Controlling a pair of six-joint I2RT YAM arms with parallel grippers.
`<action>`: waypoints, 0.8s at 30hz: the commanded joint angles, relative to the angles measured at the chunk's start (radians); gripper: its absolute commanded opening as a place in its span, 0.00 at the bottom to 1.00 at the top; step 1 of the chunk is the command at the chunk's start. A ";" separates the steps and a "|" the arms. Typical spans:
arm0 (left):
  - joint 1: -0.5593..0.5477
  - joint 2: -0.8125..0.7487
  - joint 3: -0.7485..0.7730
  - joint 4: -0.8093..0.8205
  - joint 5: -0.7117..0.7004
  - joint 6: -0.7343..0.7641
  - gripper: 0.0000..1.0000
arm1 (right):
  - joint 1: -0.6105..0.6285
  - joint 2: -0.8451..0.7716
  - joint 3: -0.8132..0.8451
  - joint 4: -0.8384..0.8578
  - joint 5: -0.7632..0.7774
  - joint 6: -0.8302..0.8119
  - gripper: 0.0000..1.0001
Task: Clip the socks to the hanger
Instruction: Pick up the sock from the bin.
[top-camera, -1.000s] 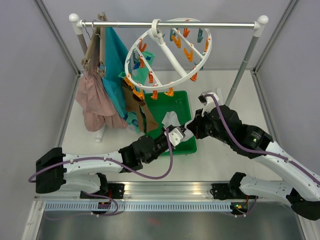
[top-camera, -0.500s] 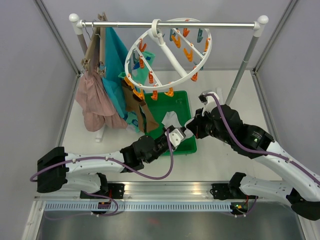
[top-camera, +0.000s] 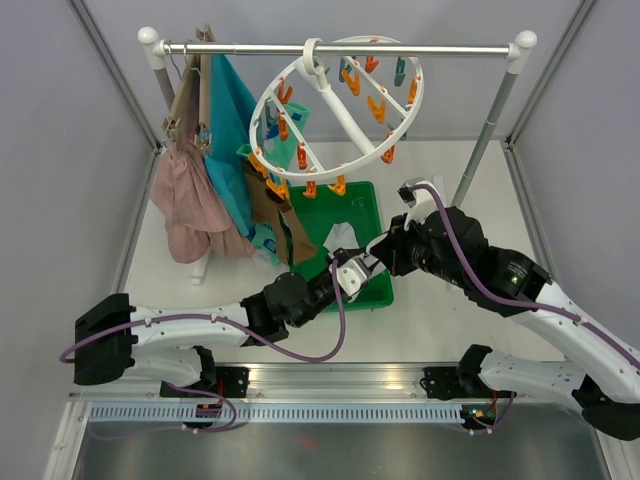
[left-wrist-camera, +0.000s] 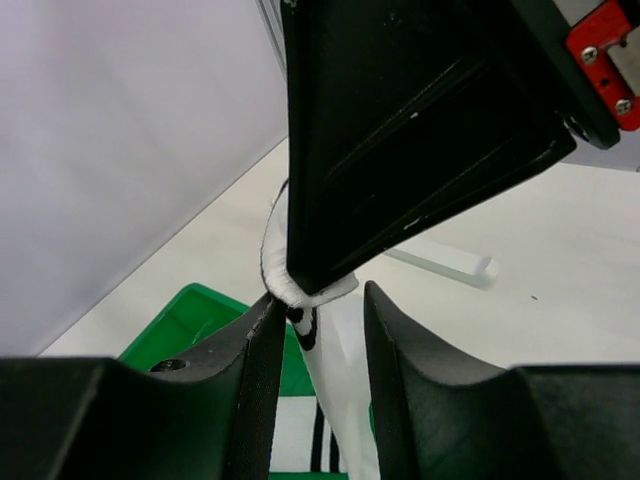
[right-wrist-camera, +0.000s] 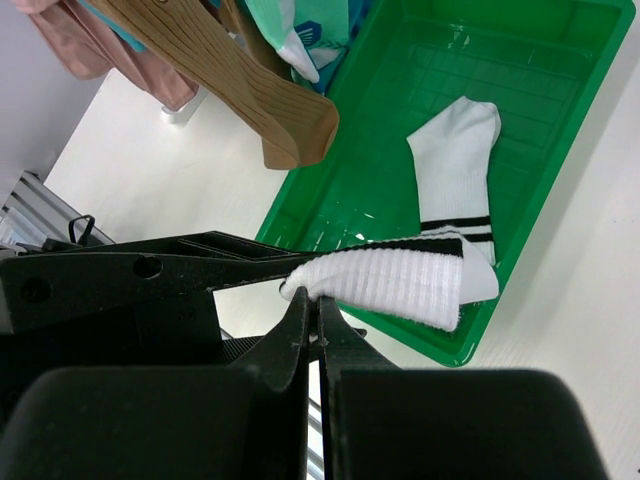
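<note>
My right gripper (right-wrist-camera: 312, 300) is shut on the cuff of a white sock with dark stripes (right-wrist-camera: 390, 285), which hangs over the near edge of the green tray (right-wrist-camera: 540, 60). The left gripper (left-wrist-camera: 322, 297) is open just below. That sock (left-wrist-camera: 335, 380) hangs between its fingers (left-wrist-camera: 255, 370). A second white striped sock (right-wrist-camera: 455, 165) lies flat in the tray. A brown sock (top-camera: 272, 205) and a mint-teal patterned one (top-camera: 262, 240) hang clipped to the lower left rim of the round white hanger (top-camera: 416, 100), which hangs tilted from the rail.
A pink garment (top-camera: 190, 210) and a large teal garment (top-camera: 232, 130) hang on tan hangers (top-camera: 190, 90) at the rail's (top-camera: 450, 48) left end. The rack's right post (top-camera: 485, 140) slants down behind my right arm. Grey walls enclose the table.
The left gripper's jaws shut on the sock near the cuff and have now parted again. The right gripper keeps its hold on the cuff and has edged slightly right.
</note>
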 joint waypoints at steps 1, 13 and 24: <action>-0.005 0.008 0.023 0.102 -0.022 0.038 0.43 | 0.006 0.006 0.046 0.020 -0.030 0.014 0.00; -0.007 0.017 0.047 0.136 -0.019 0.075 0.02 | 0.004 0.001 0.061 0.012 -0.042 0.015 0.00; -0.007 -0.081 -0.005 0.087 0.004 0.035 0.02 | 0.004 -0.032 0.075 0.018 0.109 -0.005 0.56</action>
